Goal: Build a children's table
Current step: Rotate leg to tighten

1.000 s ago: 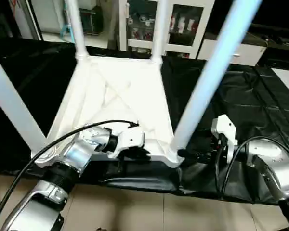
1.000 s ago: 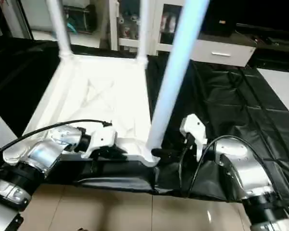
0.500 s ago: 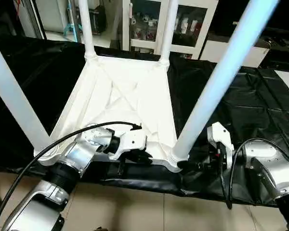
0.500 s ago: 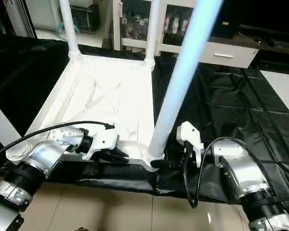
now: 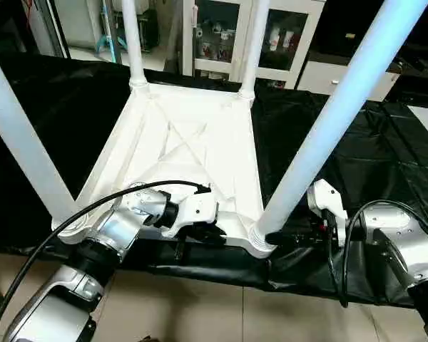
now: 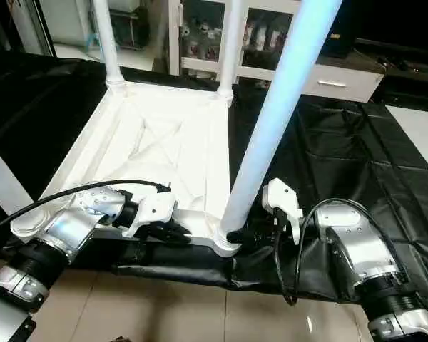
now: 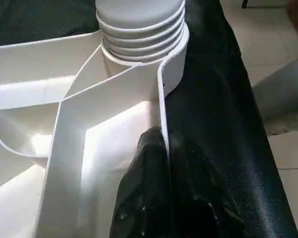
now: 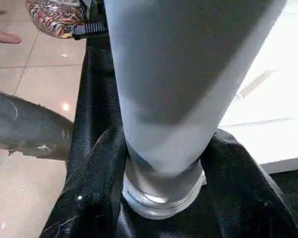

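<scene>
The children's table lies upside down on a black sheet, its ribbed white tabletop (image 5: 192,142) facing up with four white legs standing in the corner sockets. My left gripper (image 5: 210,234) is at the near edge, shut on the tabletop's rim wall (image 7: 161,99) close to the near right socket. My right gripper (image 5: 274,237) reaches in from the right at the foot of the near right leg (image 5: 328,121). Its black fingers (image 8: 89,188) lie against both sides of that leg (image 8: 179,99), just above the threaded end in the socket.
The black sheet (image 5: 357,164) covers the work surface, and its front edge drops to a tiled floor (image 5: 200,306). A white cabinet with glass doors (image 5: 221,35) stands behind the far legs. The near left leg (image 5: 21,142) rises steeply past my left arm.
My right gripper's fingers have closed in around the foot of the near right leg. The left gripper keeps its hold on the rim. The camera has tilted a little.
</scene>
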### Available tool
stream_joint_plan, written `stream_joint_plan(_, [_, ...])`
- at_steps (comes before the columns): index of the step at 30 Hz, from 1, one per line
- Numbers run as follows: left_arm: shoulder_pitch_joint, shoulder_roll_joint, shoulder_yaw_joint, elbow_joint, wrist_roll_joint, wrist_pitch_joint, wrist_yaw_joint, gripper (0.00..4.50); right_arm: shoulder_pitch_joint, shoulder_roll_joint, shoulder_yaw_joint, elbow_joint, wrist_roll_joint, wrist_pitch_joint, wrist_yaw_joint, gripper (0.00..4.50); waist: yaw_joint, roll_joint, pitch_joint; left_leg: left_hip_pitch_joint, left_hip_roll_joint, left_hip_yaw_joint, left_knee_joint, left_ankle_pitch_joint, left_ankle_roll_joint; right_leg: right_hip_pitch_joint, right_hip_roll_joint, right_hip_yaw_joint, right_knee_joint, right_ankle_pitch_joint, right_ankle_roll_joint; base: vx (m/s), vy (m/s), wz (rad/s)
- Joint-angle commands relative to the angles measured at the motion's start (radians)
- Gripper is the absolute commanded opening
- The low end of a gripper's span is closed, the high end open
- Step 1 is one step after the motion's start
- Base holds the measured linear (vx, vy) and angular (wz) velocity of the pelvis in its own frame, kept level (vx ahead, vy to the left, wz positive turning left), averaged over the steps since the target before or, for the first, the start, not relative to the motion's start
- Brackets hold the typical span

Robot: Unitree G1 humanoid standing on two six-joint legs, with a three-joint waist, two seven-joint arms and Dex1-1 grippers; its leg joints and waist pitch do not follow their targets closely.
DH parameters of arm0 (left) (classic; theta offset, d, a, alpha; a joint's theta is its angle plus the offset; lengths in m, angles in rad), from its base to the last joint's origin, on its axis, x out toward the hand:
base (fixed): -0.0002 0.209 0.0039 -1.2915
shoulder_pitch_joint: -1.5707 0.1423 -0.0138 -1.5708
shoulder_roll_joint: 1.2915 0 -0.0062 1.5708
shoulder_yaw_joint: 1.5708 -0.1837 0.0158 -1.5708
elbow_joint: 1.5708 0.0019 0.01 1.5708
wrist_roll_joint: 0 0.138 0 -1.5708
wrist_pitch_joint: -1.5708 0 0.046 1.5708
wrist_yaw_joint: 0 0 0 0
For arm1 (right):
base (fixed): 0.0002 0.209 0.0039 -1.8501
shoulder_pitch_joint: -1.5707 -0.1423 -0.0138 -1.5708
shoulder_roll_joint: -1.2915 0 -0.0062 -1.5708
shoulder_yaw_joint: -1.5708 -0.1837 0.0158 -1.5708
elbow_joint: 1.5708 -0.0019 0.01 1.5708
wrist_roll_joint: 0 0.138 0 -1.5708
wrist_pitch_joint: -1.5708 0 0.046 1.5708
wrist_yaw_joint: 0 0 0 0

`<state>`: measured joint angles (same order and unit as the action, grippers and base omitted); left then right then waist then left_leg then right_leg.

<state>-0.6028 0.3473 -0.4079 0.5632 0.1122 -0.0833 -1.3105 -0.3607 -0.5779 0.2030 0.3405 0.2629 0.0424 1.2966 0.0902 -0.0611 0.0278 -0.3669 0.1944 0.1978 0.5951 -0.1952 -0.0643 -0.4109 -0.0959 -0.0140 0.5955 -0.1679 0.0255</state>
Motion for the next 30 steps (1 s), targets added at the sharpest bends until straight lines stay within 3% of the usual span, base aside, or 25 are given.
stream_joint_plan(1, [0.005,-0.007,-0.048,0.032,0.027,-0.003,-0.016,0.0,0.002,-0.003,0.025,0.022,-0.022,-0.008,0.036,1.95,-0.01,-0.008,-0.047,0.016,0.036,-0.009,-0.075,-0.249,0.056,0.032,-0.032,0.015,-0.061,-0.222,-0.227,0.0,0.0,0.0])
stream_joint_plan(5, [-0.004,-0.03,-0.015,0.047,-0.001,0.021,0.015,0.0,-0.001,0.044,-0.025,0.084,-0.037,0.026,-0.111,1.93,-0.015,-0.006,-0.045,0.013,0.034,-0.009,-0.078,-0.262,0.049,0.032,-0.031,0.015,-0.063,-0.23,-0.226,0.0,0.0,0.0])
stream_joint_plan(9, [-0.026,-0.075,0.026,0.075,-0.017,0.079,0.098,0.0,-0.011,0.072,-0.049,0.143,-0.078,0.073,-0.267,1.91,-0.028,-0.004,-0.038,0.017,0.033,-0.016,-0.086,-0.365,0.0,0.025,-0.031,0.013,-0.079,-0.389,-0.183,0.0,0.0,0.0])
stream_joint_plan(11, [-0.05,-0.106,0.048,0.11,-0.012,0.123,0.172,0.0,-0.019,0.093,-0.06,0.177,-0.102,0.105,-0.363,1.91,-0.044,-0.003,-0.037,0.017,0.028,-0.023,-0.086,-0.414,-0.019,0.022,-0.033,0.008,-0.089,-0.495,-0.147,-0.052,0.003,-0.01])
stream_joint_plan(16, [-0.106,-0.182,0.084,0.188,-0.01,0.178,0.313,0.0,-0.034,0.173,-0.095,0.214,-0.133,0.161,-0.582,1.91,-0.071,-0.008,-0.036,0.011,0.019,-0.033,-0.083,-0.433,-0.02,0.017,-0.034,-0.001,-0.11,-0.619,-0.088,-0.01,0.001,-0.01])
stream_joint_plan(17, [-0.154,-0.239,0.1,0.254,0.012,0.193,0.456,0.0,-0.052,0.237,-0.109,0.24,-0.177,0.179,-0.76,1.91,-0.077,-0.001,-0.038,0.003,0.019,-0.037,-0.087,-0.419,-0.023,0.022,-0.035,-0.001,-0.109,-0.609,-0.084,0.0,0.0,0.0])
stream_joint_plan(18, [-0.154,-0.239,0.1,0.254,0.012,0.193,0.456,0.0,-0.052,0.237,-0.109,0.24,-0.177,0.179,-0.76,1.91,-0.081,0.002,-0.037,0.006,0.02,-0.038,-0.088,-0.423,-0.029,0.017,-0.033,-0.002,-0.111,-0.6,-0.087,0.0,0.0,0.0])
stream_joint_plan(20, [-0.221,-0.313,0.136,0.341,0.025,0.219,0.652,0.0,-0.088,0.327,-0.123,0.293,-0.214,0.168,-0.961,1.91,-0.096,0.003,-0.042,0.004,0.017,-0.046,-0.089,-0.434,-0.038,0.023,-0.034,-0.012,-0.11,-0.554,-0.105,0.0,0.0,0.0])
stream_joint_plan(21, [-0.223,-0.315,0.136,0.343,0.025,0.218,0.656,0.0,-0.089,0.329,-0.123,0.295,-0.214,0.167,-0.968,1.91,-0.098,0.001,-0.042,0.0,0.016,-0.046,-0.089,-0.435,-0.034,0.026,-0.032,-0.014,-0.11,-0.548,-0.105,0.0,0.0,0.0])
stream_joint_plan(22, [-0.254,-0.343,0.142,0.382,0.04,0.203,0.737,0.0,-0.116,0.378,-0.126,0.331,-0.224,0.157,-1.068,1.91,-0.096,0.008,-0.042,0.005,0.015,-0.042,-0.088,-0.437,-0.021,0.023,-0.034,-0.015,-0.117,-0.532,-0.11,0.0,0.0,0.0])
stream_joint_plan(25, [-0.283,-0.37,0.14,0.413,0.057,0.175,0.807,0.0,-0.15,0.429,-0.112,0.37,-0.236,0.128,-1.136,1.91,-0.104,0.009,-0.043,0.001,0.015,-0.041,-0.089,-0.429,-0.007,0.025,-0.036,-0.02,-0.115,-0.481,-0.131,0.0,0.0,0.0])
stream_joint_plan(30, [-0.299,-0.376,0.132,0.435,0.072,0.142,0.82,0.0,-0.166,0.468,-0.116,0.368,-0.218,0.107,-1.118,1.91,-0.099,0.01,-0.045,0.0,0.018,-0.034,-0.089,-0.39,0.018,0.03,-0.037,-0.014,-0.106,-0.378,-0.165,0.0,0.0,0.0])
